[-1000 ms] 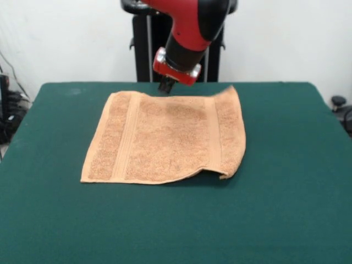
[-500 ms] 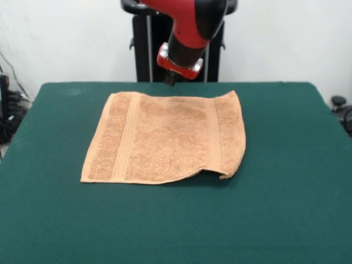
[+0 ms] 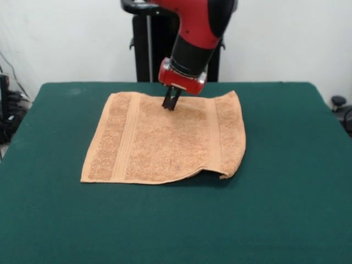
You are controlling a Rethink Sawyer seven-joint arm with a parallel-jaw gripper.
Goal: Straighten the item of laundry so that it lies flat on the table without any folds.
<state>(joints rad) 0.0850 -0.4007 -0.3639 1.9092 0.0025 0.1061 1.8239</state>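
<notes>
On the table [image 3: 297,181], the towel [image 3: 165,137] lies mostly flat, one corner curled; hand [image 3: 171,104] grip unclear.

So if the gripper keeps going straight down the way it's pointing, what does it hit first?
Most likely the towel: the gripper points down over its far middle part. How high it hangs above the cloth is unclear from this one view.

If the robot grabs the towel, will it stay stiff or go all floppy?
Probably floppy: the towel already curls under at one near corner. It looks like thin terry cloth, so likely light. Its fuzzy surface should not slip easily from the gripper.
</notes>
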